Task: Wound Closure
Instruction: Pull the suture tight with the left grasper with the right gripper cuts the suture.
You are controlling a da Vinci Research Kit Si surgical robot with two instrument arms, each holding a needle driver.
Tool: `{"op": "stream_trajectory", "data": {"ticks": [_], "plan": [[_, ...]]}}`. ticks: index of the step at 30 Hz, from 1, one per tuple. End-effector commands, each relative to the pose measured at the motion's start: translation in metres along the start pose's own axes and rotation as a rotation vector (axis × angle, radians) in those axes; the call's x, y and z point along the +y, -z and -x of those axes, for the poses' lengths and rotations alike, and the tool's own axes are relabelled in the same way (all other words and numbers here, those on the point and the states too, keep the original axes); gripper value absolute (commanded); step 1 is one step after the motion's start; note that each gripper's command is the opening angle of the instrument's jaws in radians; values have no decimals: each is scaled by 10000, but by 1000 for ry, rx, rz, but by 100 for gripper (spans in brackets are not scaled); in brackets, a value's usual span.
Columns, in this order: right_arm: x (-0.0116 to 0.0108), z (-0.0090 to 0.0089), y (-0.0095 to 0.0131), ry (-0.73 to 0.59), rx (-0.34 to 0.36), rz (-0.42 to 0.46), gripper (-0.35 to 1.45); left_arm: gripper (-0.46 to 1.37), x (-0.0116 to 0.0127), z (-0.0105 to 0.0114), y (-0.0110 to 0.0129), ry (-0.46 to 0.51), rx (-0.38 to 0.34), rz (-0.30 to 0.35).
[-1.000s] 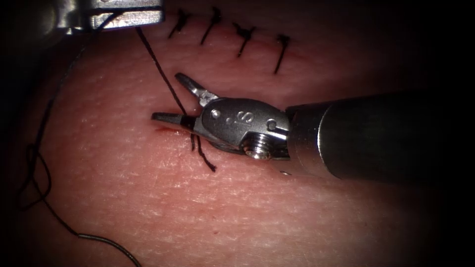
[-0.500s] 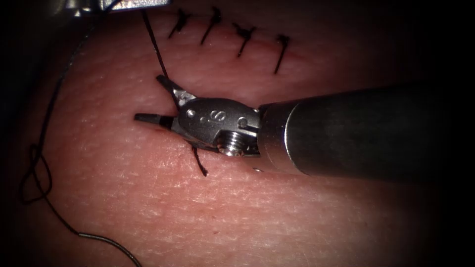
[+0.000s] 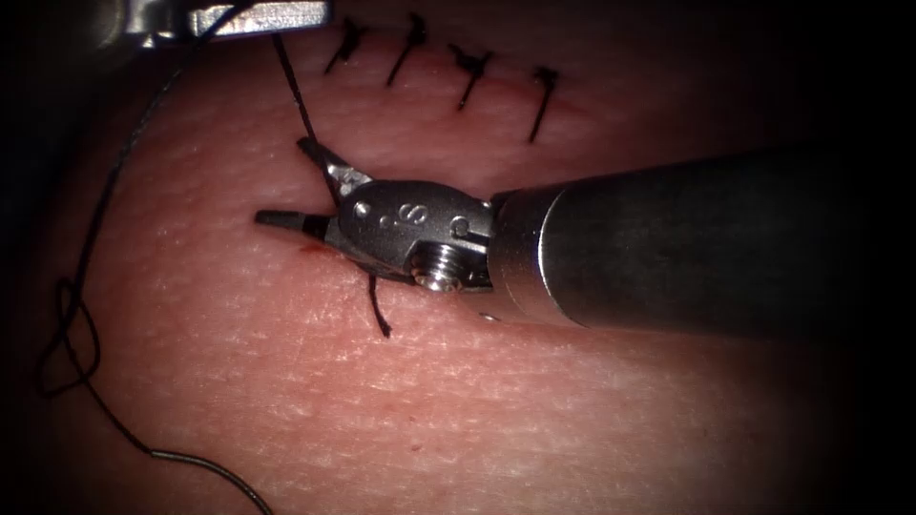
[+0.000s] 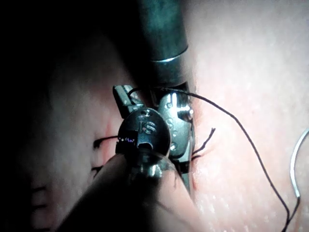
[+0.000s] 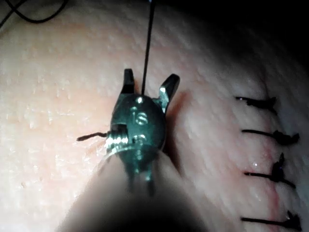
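My right tool (image 3: pixel 284 181) comes in from the right and lies low over the tissue (image 3: pixel 534 410), jaws open. A taut thread strand (image 3: pixel 298 95) rises between them to my left tool (image 3: pixel 258 17) at the top left, which is shut on the thread. The right wrist view has the same strand (image 5: pixel 146 43) running between the open jaws of my right tool (image 5: pixel 148 82), which hold nothing. A short thread tail (image 3: pixel 380 315) sticks out below the right tool's head. The curved needle (image 3: pixel 205 464) lies free on the tissue at the lower left, also as the needle (image 4: pixel 295 164).
Several finished stitches (image 3: pixel 468 76) run along the closed cut at the top. A smear of red fluid (image 3: pixel 310 250) sits under the right tool's jaws. Slack thread (image 3: pixel 67 334) loops down the left side to the needle.
My right tool has slid left, its open jaws now straddling the taut strand. The left tool has lifted slightly with the thread. The needle has not moved.
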Motion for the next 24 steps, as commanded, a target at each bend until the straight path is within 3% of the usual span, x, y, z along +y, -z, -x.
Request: {"op": "stream_trajectory", "data": {"ticks": [1,2,3,4,5,14,24], "plan": [[0,0,0,1,5,-5,78,-35,1,-1,0,0,2,4],[0,0,0,1,17,-2,65,-35,1,-1,0,0,1,4],[1,-1,0,2,31,-4,33,-35,2,-1,0,0,1,3],[1,-1,1,4,44,-10,-16,-35,2,-2,0,0,3,5],[1,-2,1,6,50,-23,-35,-35,3,-2,0,1,4,2],[5,-5,-2,11,70,-43,-35,-35,6,-3,1,0,8,7],[10,-3,10,16,63,-76,-35,-35,5,-2,2,0,10,8]]}}
